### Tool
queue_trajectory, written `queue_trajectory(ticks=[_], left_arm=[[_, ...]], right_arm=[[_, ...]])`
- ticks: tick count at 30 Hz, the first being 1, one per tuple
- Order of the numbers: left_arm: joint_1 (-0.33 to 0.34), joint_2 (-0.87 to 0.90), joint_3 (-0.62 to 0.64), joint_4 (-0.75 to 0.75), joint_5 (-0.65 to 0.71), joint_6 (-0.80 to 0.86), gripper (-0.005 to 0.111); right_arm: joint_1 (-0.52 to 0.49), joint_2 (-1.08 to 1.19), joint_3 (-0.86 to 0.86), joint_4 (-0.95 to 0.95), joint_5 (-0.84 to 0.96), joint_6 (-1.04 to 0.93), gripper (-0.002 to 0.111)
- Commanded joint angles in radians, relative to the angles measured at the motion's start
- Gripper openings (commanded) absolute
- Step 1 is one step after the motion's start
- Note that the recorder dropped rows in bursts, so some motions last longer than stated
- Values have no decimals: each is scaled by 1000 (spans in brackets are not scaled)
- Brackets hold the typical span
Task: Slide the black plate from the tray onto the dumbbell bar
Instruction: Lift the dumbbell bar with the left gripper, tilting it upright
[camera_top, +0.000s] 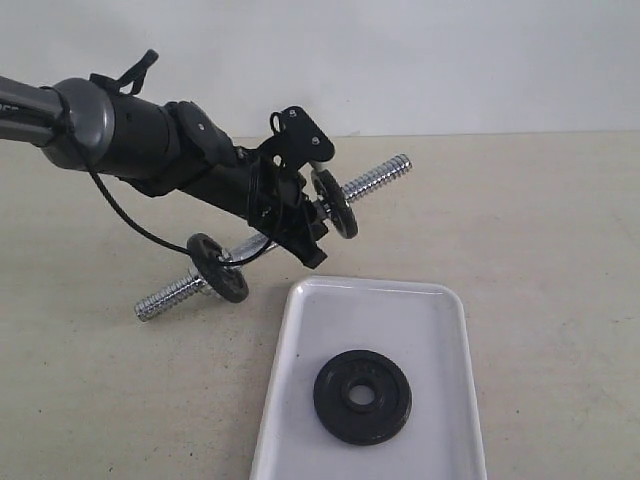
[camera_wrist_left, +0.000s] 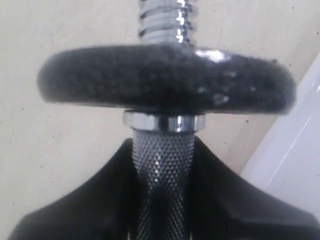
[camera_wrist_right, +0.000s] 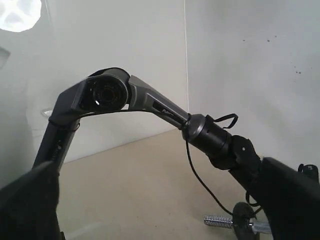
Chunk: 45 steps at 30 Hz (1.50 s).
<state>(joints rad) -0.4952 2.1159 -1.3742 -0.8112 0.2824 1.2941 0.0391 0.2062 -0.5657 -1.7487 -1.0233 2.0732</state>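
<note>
The black plate (camera_top: 362, 396) lies flat in the white tray (camera_top: 420, 310), near its front. Behind the tray, the chrome dumbbell bar (camera_top: 378, 178) runs slantwise and carries two other black discs (camera_top: 333, 203). My left gripper (camera_top: 300, 225) is shut on the bar's knurled middle (camera_wrist_left: 164, 155) between those discs. The left wrist view shows one disc (camera_wrist_left: 165, 80) edge-on against a chrome collar (camera_wrist_left: 164, 121). My right gripper (camera_wrist_right: 160, 210) is open and empty. Its dark fingers (camera_wrist_right: 30, 205) sit wide apart, far from the tray, and it is outside the exterior view.
The beige table (camera_top: 560, 230) stretches to the right of the bar and tray. A white wall (camera_top: 450, 60) stands behind. The left arm (camera_wrist_right: 150, 100) and its black cable (camera_top: 130, 222) reach in from the left over the bar's near threaded end (camera_top: 165, 298).
</note>
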Motion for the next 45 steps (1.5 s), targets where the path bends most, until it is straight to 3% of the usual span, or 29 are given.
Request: queue_trajectory(ticks=[1, 12, 23, 31, 45], left_arm=[[-3, -57, -27, -34, -46, 9, 4], [-1, -75, -27, -14, 41, 9, 4], [55, -166, -25, 15, 163, 3, 4], [103, -170, 34, 88, 191, -52, 4], [106, -170, 130, 90, 196, -50, 4]], right_arm=[[-6, 6, -5, 4, -34, 3, 105], [-6, 6, -5, 4, -53, 18, 105], [-6, 6, -5, 4, -53, 18, 105], [-6, 6, -5, 4, -53, 14, 105], [-6, 6, 48, 4, -10, -36, 105]])
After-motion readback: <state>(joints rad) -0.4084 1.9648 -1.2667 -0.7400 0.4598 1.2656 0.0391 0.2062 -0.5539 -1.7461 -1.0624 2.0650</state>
